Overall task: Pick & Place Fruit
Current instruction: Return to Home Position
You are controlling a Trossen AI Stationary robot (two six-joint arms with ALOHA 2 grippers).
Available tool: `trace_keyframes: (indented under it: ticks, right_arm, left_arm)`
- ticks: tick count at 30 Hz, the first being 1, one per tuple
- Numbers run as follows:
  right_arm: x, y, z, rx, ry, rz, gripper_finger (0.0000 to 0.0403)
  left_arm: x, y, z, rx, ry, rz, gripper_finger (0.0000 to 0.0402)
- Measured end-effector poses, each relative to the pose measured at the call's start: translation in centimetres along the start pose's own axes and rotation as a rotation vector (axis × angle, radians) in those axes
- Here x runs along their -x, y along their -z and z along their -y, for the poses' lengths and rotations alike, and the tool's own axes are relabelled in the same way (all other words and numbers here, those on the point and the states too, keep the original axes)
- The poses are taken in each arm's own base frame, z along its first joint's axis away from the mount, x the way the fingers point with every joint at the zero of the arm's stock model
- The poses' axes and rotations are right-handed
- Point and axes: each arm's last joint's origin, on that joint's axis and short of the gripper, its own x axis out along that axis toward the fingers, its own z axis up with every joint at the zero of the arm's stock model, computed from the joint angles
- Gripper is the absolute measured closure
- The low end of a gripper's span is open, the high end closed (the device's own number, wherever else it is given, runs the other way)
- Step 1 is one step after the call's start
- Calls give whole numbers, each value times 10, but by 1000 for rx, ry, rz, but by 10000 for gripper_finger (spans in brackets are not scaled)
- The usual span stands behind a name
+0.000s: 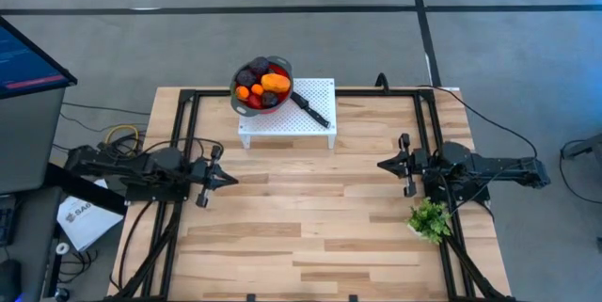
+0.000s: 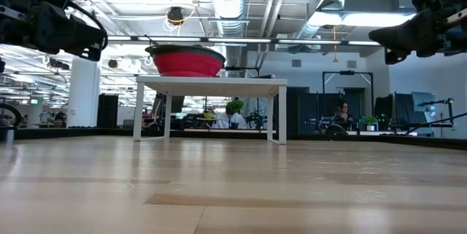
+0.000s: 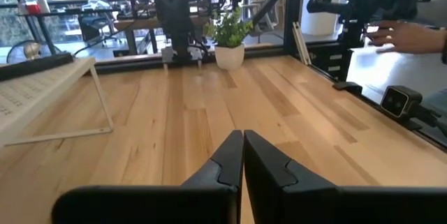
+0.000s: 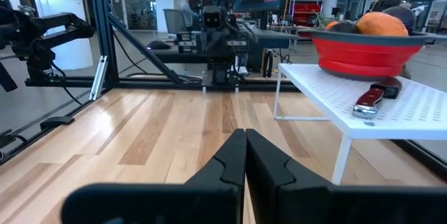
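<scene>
Left gripper (image 1: 229, 179) and right gripper (image 1: 383, 164) sit pressed together, empty; with the fruit (image 1: 264, 87) piled in the red bowl (image 1: 234, 96) on the shelf (image 1: 282, 121), I'd ease both arms home slowly.

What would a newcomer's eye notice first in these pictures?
A red bowl piled with toy fruit stands on the white shelf at the far edge of the table, a knife beside it on its right. The left claw and the right claw hang shut at either side.
</scene>
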Motion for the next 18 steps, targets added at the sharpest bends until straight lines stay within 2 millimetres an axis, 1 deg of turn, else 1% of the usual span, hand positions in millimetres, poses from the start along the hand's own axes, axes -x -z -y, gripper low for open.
trace_keyframes:
  ticks: [7, 18]
  right_arm:
    - [0, 0, -7, -57, -69, 2, 403]
    - [0, 0, -7, -80, -67, -6, 403]
  left_arm:
    - [-1, 1, 0, 1, 1, -13, 395]
    - [-1, 0, 0, 0, 1, -3, 392]
